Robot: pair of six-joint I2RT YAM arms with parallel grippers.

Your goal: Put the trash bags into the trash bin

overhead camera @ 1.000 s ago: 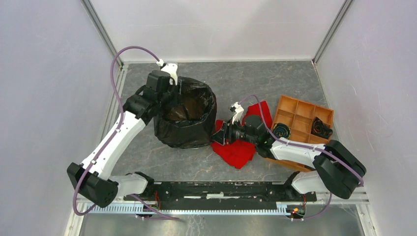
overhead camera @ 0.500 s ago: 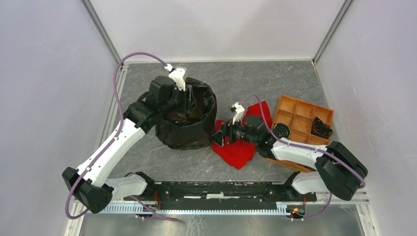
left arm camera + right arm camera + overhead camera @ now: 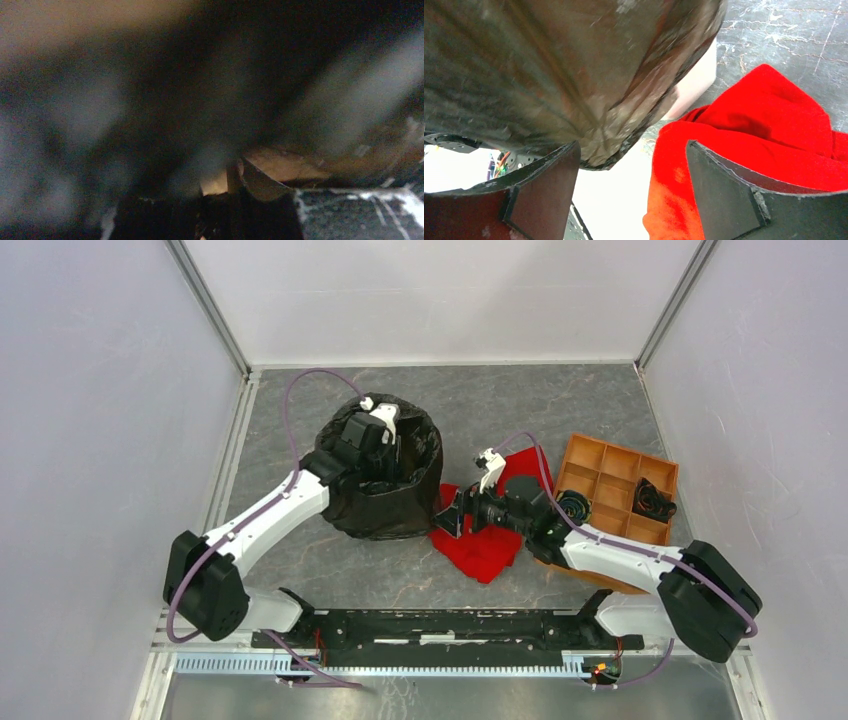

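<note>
Jaws of the right gripper (image 3: 631, 148) stand spread and hold nothing. They sit low over the crumpled red cloth (image 3: 488, 545) on the grey marbled table (image 3: 540, 400) and point left. Just left of them, the thin glossy black plastic trash bag (image 3: 398, 505) sits in the tall white plastic bin (image 3: 696, 75) and drapes down its outer wall. A strip of white wall shows below the hem. The left gripper (image 3: 377, 443) is lowered into the bag mouth, and its jaws are partly open. A flat orange compartment tray (image 3: 598, 468) lies right of the cloth.
</note>
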